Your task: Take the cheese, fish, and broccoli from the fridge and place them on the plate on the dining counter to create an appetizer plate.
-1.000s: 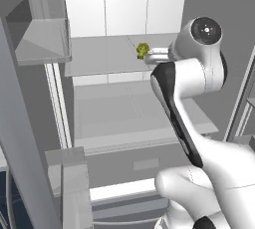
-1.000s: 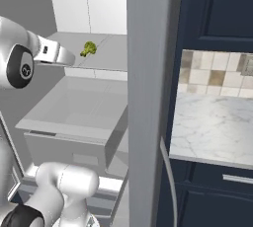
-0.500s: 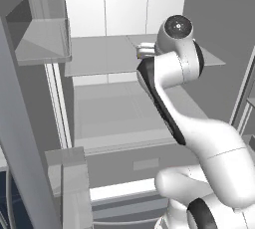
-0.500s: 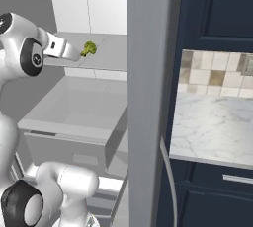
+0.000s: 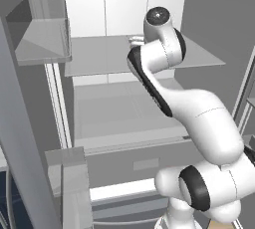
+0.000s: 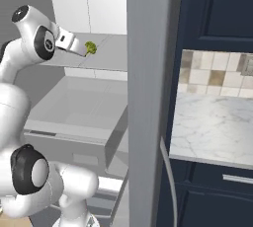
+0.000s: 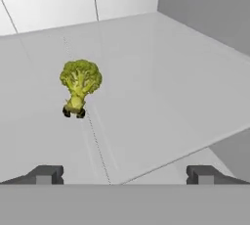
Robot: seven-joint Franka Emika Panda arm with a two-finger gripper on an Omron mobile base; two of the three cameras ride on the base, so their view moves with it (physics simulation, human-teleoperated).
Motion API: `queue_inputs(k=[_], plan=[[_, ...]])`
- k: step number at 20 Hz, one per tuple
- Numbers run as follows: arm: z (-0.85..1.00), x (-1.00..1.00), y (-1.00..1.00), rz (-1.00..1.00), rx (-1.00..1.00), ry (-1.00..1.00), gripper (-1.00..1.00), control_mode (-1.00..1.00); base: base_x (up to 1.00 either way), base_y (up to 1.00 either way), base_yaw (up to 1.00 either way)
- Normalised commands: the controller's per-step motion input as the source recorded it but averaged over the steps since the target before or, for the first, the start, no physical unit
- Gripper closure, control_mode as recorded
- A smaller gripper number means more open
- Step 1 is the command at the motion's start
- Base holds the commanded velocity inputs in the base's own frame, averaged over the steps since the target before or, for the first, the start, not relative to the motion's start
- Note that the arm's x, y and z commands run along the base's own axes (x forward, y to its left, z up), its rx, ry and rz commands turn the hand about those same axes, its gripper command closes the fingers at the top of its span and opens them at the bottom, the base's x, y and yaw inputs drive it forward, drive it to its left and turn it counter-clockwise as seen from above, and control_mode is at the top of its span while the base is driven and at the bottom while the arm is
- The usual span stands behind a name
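The broccoli, a small bumpy yellow-green floret, stands on a clear glass shelf inside the fridge. My gripper is open, level with the shelf's front edge, with the broccoli ahead of it and left of centre, apart from both fingertips. From the right base view the gripper points at the broccoli, just short of it. In the left base view my own arm covers the broccoli. The cheese, the fish, the plate and the dining counter are out of view.
Below the shelf an open white drawer juts out. Door bins hang at the left. The fridge's grey steel side stands close on the right, with navy cabinets and a marble wall counter beyond.
My arm has swung its upper joints to the left and now covers the broccoli in the left base view. The gripper stays open near the broccoli, which has not moved.
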Motion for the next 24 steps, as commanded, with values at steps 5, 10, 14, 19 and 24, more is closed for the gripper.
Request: queue_inputs(k=[5,10,14,19,24], plan=[[-0.17,0.69,0.04,-0.08,0.0,0.1,-1.0,-1.0,0.0,0.0,0.0],[-0.09,0.68,0.0,-0.06,0.01,0.03,-1.0,-1.0,0.0,0.0,0.0],[-0.25,0.36,0.01,-0.01,0.06,-0.02,-1.0,-1.0,0.0,0.0,0.0],[-0.32,0.17,0.02,0.0,0.08,-0.07,-1.0,-1.0,0.0,0.0,0.0],[-0.29,0.42,0.0,0.0,0.06,0.0,-1.0,-1.0,0.0,0.0,0.0]])
